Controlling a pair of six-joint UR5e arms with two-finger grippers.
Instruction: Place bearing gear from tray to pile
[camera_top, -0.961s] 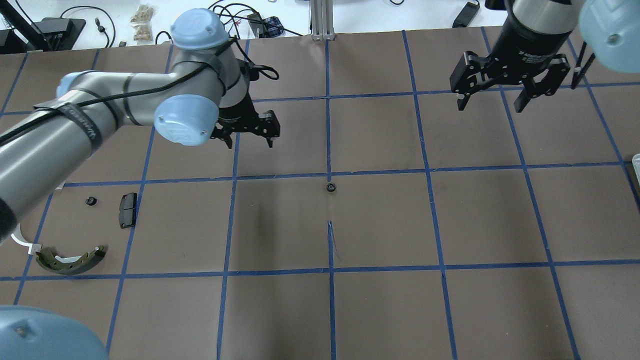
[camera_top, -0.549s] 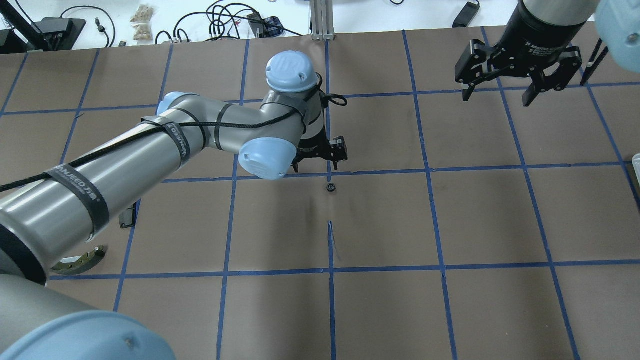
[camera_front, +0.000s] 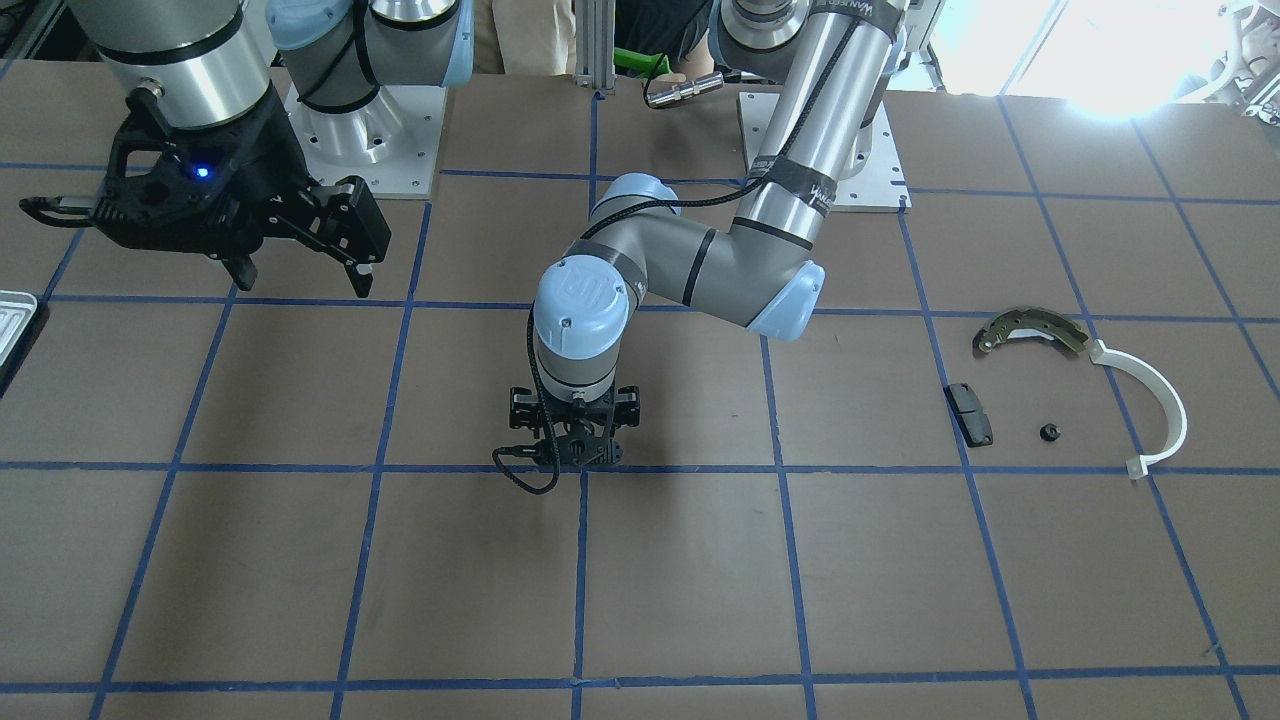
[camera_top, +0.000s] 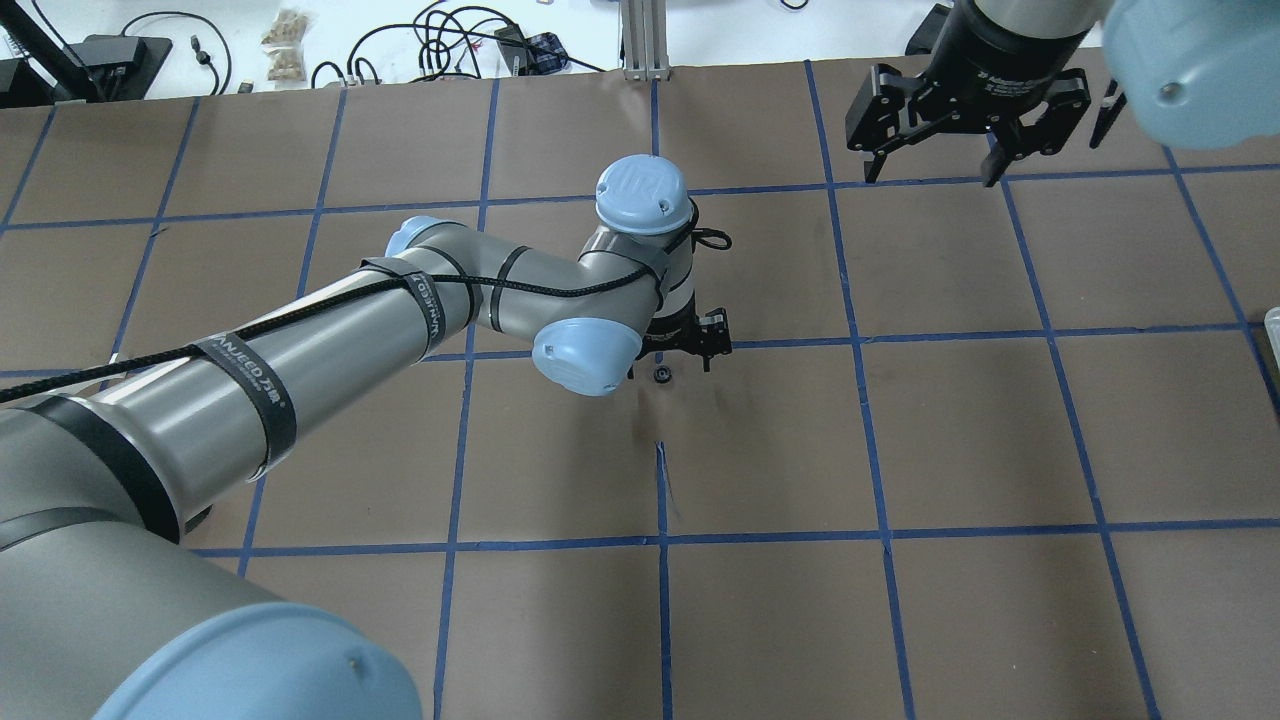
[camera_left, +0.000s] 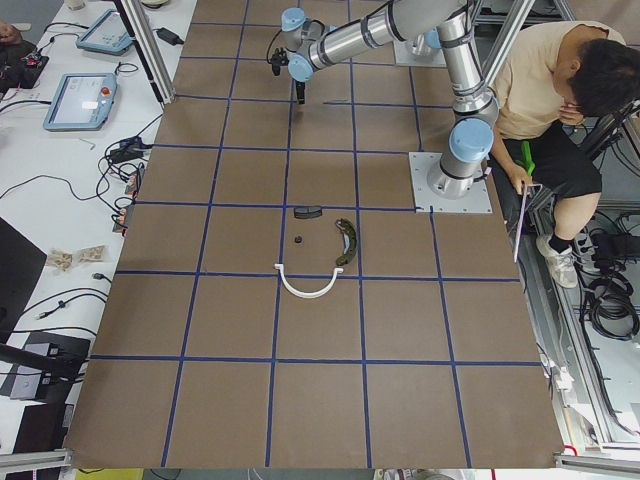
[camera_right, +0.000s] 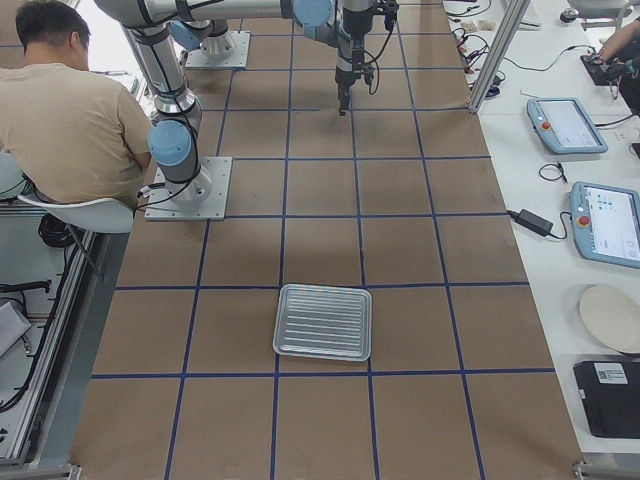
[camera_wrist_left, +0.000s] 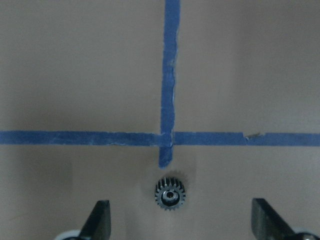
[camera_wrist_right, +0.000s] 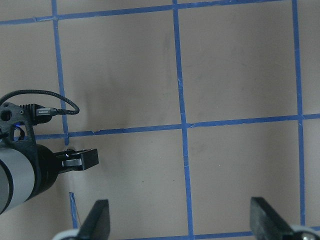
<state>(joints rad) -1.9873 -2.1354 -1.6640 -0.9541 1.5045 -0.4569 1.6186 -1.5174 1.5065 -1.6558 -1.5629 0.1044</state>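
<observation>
The bearing gear (camera_top: 661, 375) is a tiny black toothed wheel lying on the brown table at a blue tape crossing. In the left wrist view the gear (camera_wrist_left: 170, 194) sits between and just ahead of my open fingers (camera_wrist_left: 97, 221). My left gripper (camera_top: 672, 362) points straight down over it, open and empty; in the front view (camera_front: 578, 442) it hides the gear. My right gripper (camera_top: 929, 178) hangs open and empty at the far right. The tray (camera_right: 323, 321) is empty. The pile holds a metal shoe (camera_front: 1030, 330), a white arc (camera_front: 1150, 400), a black pad (camera_front: 969, 413) and a small black knob (camera_front: 1049, 432).
The left arm's elbow and forearm (camera_top: 300, 340) stretch across the table's left half and cover the pile in the overhead view. A person (camera_left: 545, 90) sits behind the robot bases. Cables and pendants lie beyond the table's far edge.
My left arm has swung right and come down so its open gripper stands over the gear. My right gripper has drifted left and farther away, still open. The gear has not moved.
</observation>
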